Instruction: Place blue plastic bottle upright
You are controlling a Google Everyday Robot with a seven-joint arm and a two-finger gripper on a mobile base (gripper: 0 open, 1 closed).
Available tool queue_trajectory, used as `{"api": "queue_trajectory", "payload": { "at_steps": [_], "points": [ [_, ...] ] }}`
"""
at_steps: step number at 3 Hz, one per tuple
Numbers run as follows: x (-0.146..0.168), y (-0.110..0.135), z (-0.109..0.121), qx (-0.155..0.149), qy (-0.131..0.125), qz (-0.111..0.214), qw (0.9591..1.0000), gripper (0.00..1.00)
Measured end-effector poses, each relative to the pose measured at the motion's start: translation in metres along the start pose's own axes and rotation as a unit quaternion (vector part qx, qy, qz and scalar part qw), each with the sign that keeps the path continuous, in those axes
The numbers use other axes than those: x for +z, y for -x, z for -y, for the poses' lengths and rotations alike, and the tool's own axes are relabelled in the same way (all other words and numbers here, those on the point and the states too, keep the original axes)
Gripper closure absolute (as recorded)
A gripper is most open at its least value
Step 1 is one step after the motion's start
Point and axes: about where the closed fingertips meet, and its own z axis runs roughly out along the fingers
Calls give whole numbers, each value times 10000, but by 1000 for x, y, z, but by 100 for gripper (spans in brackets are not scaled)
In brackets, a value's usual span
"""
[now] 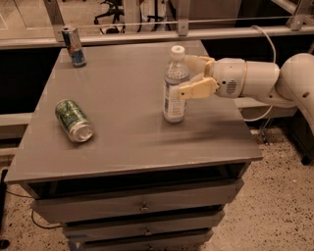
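Camera view – single frame, looking down at a slant on the station.

Surface: grey matte worktop (122,98), roughly square, with faint scuffs in front of the bottle. It tops a cabinet with a stack of drawers (142,206), each with a small central knob. The floor (277,196) to the right is pale speckled terrazzo.

Room: a metal rail (147,35) runs along the back edge of the worktop. Beyond it, through a partition, the base of an office chair (112,9) shows on a lighter floor. The spaces to either side of the cabinet are dark.

Task object: blue plastic bottle (173,100) stands upright on its base, right of the worktop's centre. Its white cap (177,50) is on top and its white label (171,105) faces the camera.

End effector (184,76): it comes in level from the right on a white arm (267,78), at the bottle's upper half. The tan fingers (198,88) sit one on each side of the bottle – the near one across its front, the far one behind the shoulder – wide open. A white cable (266,41) loops above the arm.

Other items: a green can (73,120) lies on its side near the left edge, well apart from the bottle. A slim blue-and-silver can (73,46) stands upright at the far left corner.
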Motion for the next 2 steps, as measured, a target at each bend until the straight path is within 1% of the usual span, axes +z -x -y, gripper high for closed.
{"api": "queue_trajectory", "payload": {
  "at_steps": [1, 2],
  "points": [
    [-11, -2, 2, -6, 1, 82, 10000, 0],
    [-50, -15, 3, -23, 169, 16, 9999, 0]
  ]
}}
